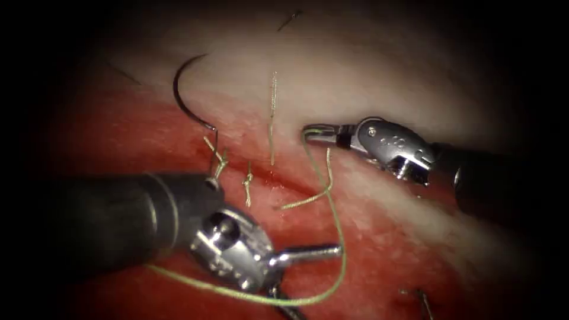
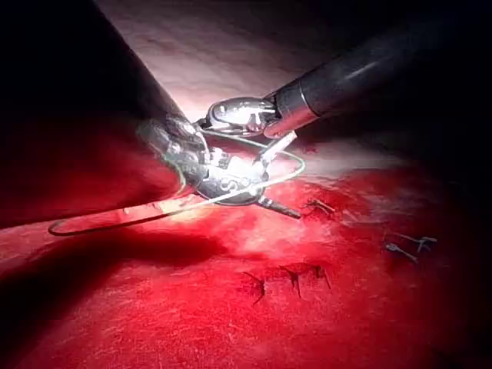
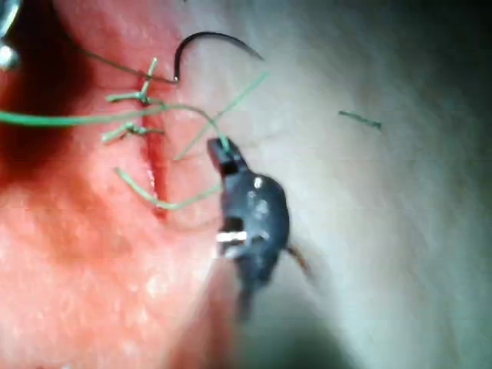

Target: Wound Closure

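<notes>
While the curved needle point(image 1: 188, 95) lies free, right end effector point(image 1: 314, 134) pinches green thread point(image 1: 338, 237).

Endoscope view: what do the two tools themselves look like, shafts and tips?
Both have dark, round shafts ending in shiny silver metal wrists with visible pivot pins. The left arm's tool has a pale ring around its shaft near the wrist and slim, rod-like jaws. The right arm's tool carries small engraved markings, unreadable here, and short, tapered jaws.
</notes>
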`<state>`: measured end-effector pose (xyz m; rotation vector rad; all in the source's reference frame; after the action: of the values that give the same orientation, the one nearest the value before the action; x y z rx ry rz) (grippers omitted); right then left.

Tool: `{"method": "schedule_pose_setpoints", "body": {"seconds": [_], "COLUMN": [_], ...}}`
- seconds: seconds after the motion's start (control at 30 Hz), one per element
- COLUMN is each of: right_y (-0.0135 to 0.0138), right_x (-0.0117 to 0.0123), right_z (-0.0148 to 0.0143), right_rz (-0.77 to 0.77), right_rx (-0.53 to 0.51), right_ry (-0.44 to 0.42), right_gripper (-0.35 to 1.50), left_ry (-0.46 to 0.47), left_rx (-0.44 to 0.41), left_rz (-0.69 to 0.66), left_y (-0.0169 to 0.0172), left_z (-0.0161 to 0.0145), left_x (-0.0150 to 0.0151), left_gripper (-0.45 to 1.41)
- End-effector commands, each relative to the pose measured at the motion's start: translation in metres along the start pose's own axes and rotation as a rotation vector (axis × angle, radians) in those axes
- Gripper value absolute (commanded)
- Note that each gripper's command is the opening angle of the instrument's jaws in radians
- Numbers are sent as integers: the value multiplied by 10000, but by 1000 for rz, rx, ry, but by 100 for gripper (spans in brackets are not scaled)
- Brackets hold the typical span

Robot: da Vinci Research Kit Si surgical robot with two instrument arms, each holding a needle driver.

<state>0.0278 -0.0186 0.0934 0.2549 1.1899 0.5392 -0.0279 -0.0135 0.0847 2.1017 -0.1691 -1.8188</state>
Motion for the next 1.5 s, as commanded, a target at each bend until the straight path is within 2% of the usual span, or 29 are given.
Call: {"method": "schedule_pose_setpoints", "body": {"seconds": [0.03,0.07,0.1,0.13,0.23,0.3,0.33,0.4,0.53,0.6,0.93,1.17,1.33,1.37,1.4,1.43,1.47,1.5], "right_y": [3,2,-1,-2,-5,-5,-6,-7,-14,-21,-55,-85,-108,-111,-114,-116,-120,-120], "right_x": [-2,-4,-4,-5,-6,-5,-5,-6,-5,-2,26,39,43,44,47,49,53,53], "right_z": [10,10,11,11,12,12,12,12,12,9,-9,-23,-38,-40,-43,-46,-50,-50], "right_rz": [-3,-5,-6,-7,-8,-8,-8,-9,-10,-10,16,8,6,7,9,10,13,13], "right_rx": [1,2,2,5,6,6,6,7,12,19,37,62,69,69,73,76,77,77], "right_ry": [2,3,3,4,5,5,5,5,7,9,50,75,142,151,155,158,170,170], "right_gripper": [-35,-35,-35,-35,-35,-35,-35,-35,-35,-35,-35,-35,-35,-32,-8,0,10,10], "left_ry": [4,13,18,21,25,28,31,39,49,-10,-197,-268,-317,-338,-363,-384,-450,-450], "left_rx": [-1,-5,-7,-9,-13,-14,-15,-18,-8,44,138,122,92,93,100,113,135,135], "left_rz": [3,8,15,16,27,28,28,30,35,-54,-155,-184,-202,-204,-214,-240,-271,-271], "left_y": [0,-1,0,1,4,5,5,5,1,-9,-33,-38,-43,-43,-44,-44,-45,-45], "left_z": [4,4,4,5,8,9,9,11,8,-6,-53,-79,-105,-111,-120,-127,-144,-144], "left_x": [-4,2,4,5,5,5,5,7,9,6,0,0,-14,-18,-24,-29,-41,-41], "left_gripper": [83,78,57,54,29,4,-18,-45,-45,-45,-45,-45,-45,-45,-45,-45,-45,-45]}}
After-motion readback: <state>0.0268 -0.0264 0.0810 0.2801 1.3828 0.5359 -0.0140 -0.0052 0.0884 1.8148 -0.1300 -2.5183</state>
